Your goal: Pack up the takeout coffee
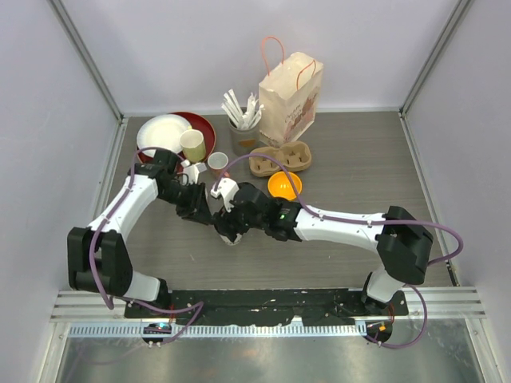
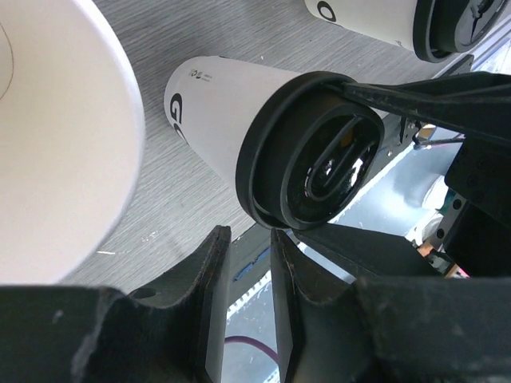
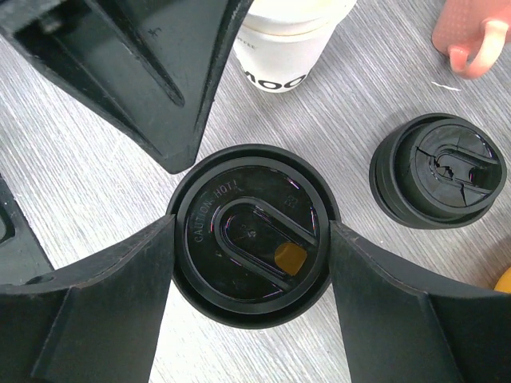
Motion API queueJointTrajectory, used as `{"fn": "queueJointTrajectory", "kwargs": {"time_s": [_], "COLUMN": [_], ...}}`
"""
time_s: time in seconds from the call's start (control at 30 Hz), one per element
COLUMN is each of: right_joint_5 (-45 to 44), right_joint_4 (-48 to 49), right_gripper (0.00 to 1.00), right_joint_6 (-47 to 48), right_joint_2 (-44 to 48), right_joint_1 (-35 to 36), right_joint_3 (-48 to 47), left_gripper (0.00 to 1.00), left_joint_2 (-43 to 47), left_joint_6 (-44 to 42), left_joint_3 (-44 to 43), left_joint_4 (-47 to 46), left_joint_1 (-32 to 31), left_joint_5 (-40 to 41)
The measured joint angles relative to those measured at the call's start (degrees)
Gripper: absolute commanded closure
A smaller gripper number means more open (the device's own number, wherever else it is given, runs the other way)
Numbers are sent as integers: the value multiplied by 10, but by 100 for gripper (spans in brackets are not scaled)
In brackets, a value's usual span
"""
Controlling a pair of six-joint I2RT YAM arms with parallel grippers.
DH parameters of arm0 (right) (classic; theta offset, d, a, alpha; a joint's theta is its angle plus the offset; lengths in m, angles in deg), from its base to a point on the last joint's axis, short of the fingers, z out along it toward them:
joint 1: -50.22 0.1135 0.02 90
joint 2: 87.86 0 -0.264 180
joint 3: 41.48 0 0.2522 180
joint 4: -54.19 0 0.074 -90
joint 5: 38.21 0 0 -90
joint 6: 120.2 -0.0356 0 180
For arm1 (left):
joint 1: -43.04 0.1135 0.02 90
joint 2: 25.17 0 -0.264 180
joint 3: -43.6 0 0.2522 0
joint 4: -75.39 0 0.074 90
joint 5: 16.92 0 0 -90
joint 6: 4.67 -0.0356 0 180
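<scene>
One takeout coffee cup (image 3: pixel 250 235), cream-white with a black lid, stands upright on the grey table. My right gripper (image 3: pixel 250 239) is shut on it, with a finger pressed against each side of the lid. The cup also shows in the left wrist view (image 2: pixel 231 112) and under the gripper (image 1: pixel 231 223) in the top view (image 1: pixel 232 237). The second lidded cup (image 3: pixel 437 169) stands just beside it and also shows in the left wrist view (image 2: pixel 375 20). My left gripper (image 2: pixel 249 271) hovers close to the left of the held cup (image 1: pixel 198 209), its jaws a narrow gap apart and empty.
A cardboard cup carrier (image 1: pixel 279 158) and a paper bag (image 1: pixel 291 96) stand at the back. An orange bowl (image 1: pixel 285 185) lies near the right arm. A pale green mug (image 1: pixel 192 144), white plate (image 1: pixel 160 132), packet holder (image 1: pixel 243 120), lidless white cup (image 3: pixel 283 40) and pink handle (image 3: pixel 471 40) are nearby.
</scene>
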Motion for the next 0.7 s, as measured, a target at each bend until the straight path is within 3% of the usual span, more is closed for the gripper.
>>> {"fn": "queueJointTrajectory", "kwargs": {"time_s": [0.17, 0.4, 0.7], "right_joint_5": [0, 0, 0], "right_joint_4": [8, -47, -96], "right_gripper": [20, 15, 14], "right_joint_6": [-3, 0, 16], "right_joint_2": [3, 2, -1], "right_joint_1": [0, 0, 0], "right_joint_3": [4, -25, -72], "left_gripper": [69, 65, 64], "left_joint_2": [-24, -38, -38], "left_joint_6": [1, -5, -7], "left_joint_3": [-4, -54, -56], "left_joint_4": [1, 14, 21], "left_joint_1": [0, 0, 0], "left_joint_5": [-2, -15, -15]}}
